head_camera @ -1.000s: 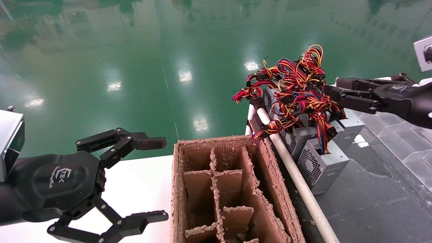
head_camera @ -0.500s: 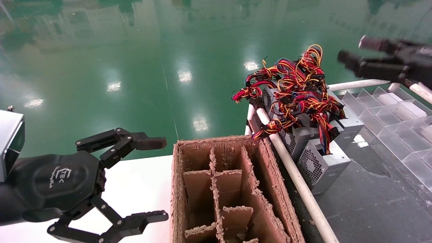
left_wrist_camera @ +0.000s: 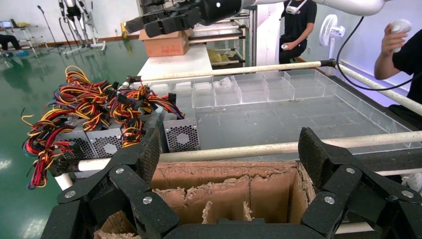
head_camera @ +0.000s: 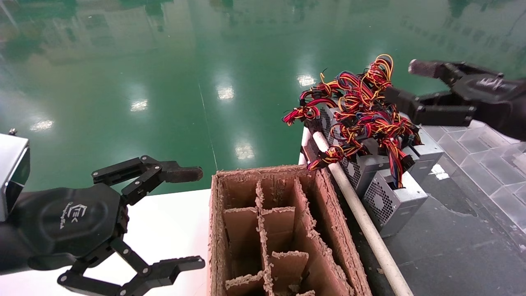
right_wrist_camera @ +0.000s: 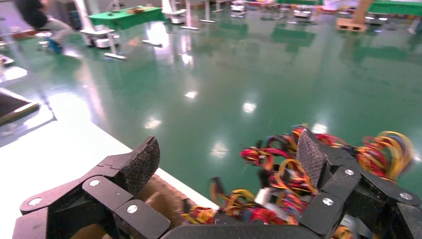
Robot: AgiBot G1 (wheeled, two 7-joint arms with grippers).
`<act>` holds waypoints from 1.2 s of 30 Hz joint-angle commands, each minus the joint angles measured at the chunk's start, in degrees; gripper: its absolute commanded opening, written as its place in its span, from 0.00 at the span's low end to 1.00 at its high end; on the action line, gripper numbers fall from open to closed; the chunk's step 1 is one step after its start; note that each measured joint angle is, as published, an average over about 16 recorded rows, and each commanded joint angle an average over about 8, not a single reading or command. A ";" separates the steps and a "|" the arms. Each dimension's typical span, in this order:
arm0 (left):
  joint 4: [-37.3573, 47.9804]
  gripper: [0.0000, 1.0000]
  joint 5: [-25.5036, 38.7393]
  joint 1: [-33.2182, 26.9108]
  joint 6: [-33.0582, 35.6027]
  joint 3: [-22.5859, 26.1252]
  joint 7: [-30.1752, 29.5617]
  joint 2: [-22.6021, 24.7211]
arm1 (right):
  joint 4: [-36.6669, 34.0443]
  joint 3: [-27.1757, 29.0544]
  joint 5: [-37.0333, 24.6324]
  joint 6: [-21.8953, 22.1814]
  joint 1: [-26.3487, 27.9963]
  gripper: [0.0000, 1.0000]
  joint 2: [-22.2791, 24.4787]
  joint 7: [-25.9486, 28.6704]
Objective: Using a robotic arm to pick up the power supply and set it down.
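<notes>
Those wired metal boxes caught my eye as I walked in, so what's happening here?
The right gripper hangs open just above the wire bundle of a cluster of grey power supplies, holding nothing yet. The boxes sit bunched in a corner of a railed tray. The left gripper is parked, open, over the white table beside a brown cardboard carton with dividers; the slots that show hold no power supply.

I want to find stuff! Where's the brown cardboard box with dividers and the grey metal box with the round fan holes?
brown cardboard box [head_camera: 341,230], head view, its right wall.
grey metal box [head_camera: 377,202], head view, its perforated fan face.
</notes>
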 commanded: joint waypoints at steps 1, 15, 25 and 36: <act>0.00 1.00 0.00 0.00 0.00 0.00 0.00 0.00 | 0.17 1.05 -0.05 -1.35 -0.84 1.00 -0.42 -0.49; 0.00 1.00 -0.02 -0.01 -0.01 0.03 0.02 -0.01 | 1.39 8.32 -0.43 -10.72 -6.68 1.00 -3.34 -3.92; 0.00 1.00 -0.04 -0.01 -0.02 0.05 0.03 -0.02 | 2.25 13.51 -0.69 -17.42 -10.86 1.00 -5.42 -6.36; 0.00 1.00 -0.05 -0.02 -0.03 0.08 0.04 -0.03 | 3.20 19.23 -0.99 -24.79 -15.45 1.00 -7.72 -9.05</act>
